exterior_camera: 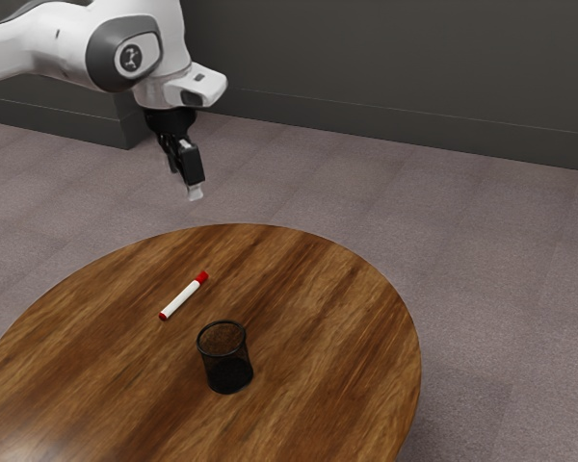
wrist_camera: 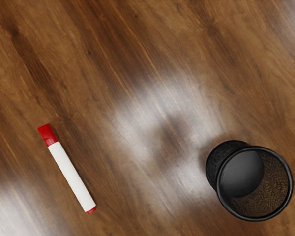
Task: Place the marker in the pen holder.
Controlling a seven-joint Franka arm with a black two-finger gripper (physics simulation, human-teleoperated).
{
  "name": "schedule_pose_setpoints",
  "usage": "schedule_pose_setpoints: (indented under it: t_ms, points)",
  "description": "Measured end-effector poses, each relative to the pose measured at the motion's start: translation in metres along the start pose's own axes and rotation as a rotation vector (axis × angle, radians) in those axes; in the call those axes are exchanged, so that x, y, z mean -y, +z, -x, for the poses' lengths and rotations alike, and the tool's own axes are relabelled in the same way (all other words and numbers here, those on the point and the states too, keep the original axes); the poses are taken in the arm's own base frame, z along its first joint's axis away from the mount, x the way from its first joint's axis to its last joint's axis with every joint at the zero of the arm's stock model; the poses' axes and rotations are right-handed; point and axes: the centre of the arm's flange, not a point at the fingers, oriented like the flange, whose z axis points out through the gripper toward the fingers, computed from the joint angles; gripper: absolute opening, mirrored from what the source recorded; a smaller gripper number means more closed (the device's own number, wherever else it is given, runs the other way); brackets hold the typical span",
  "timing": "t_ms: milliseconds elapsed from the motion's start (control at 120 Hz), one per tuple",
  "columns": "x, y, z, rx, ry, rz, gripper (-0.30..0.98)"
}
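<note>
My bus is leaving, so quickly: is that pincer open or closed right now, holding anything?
Pincer: open or closed can't be told; it holds nothing, and the marker lies on the table.

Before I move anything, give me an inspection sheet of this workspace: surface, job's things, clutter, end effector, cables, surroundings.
Surface: round wood-grain table, with bright sheen patches in the wrist view.
Marker: lying on the table beside the holder, not touching it; white barrel, red at both ends.
Pen holder: black, upright, open at the top; marker not in it.
Clutter: nothing seen.
End effector: black, raised above table height, away from both marker and holder; not holding the marker.
Arm: white and grey, entering from the exterior view's upper left.
Cables: nothing seen.
Surroundings: greyish floor, dark wall with a baseboard.
</note>
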Motion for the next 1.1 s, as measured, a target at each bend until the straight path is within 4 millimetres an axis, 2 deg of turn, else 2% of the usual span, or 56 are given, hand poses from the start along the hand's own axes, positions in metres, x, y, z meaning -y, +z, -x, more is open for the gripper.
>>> schedule_pose_setpoints:
  t_ms: [192, 267, 425, 500, 567, 675, 742, 808, 875, 967, 1100]
  points:
    - [-0.027, -0.002, -0.016, -0.013, 0.115, -0.005, 0.69]
    - [-0.033, 0.004, -0.018, -0.005, 0.145, -0.003, 0.69]
    - [-0.034, 0.069, -0.007, 0.035, 0.141, 0.021, 0.69]
    - [-0.020, 0.081, -0.004, 0.024, 0.106, 0.012, 0.69]
    - [-0.001, 0.100, 0.006, 0.025, 0.037, 0.010, 0.69]
    - [0.040, 0.107, 0.027, 0.004, -0.094, -0.008, 0.69]
    - [0.055, 0.112, 0.033, -0.005, -0.150, -0.014, 0.69]
    - [0.064, 0.127, 0.030, -0.009, -0.189, -0.020, 0.67]
    - [0.071, 0.151, 0.024, 0.000, -0.230, -0.012, 0.57]
    - [0.097, 0.180, 0.025, 0.009, -0.319, 0.003, 0.45]
    - [0.123, 0.218, 0.011, 0.021, -0.402, 0.007, 0.34]
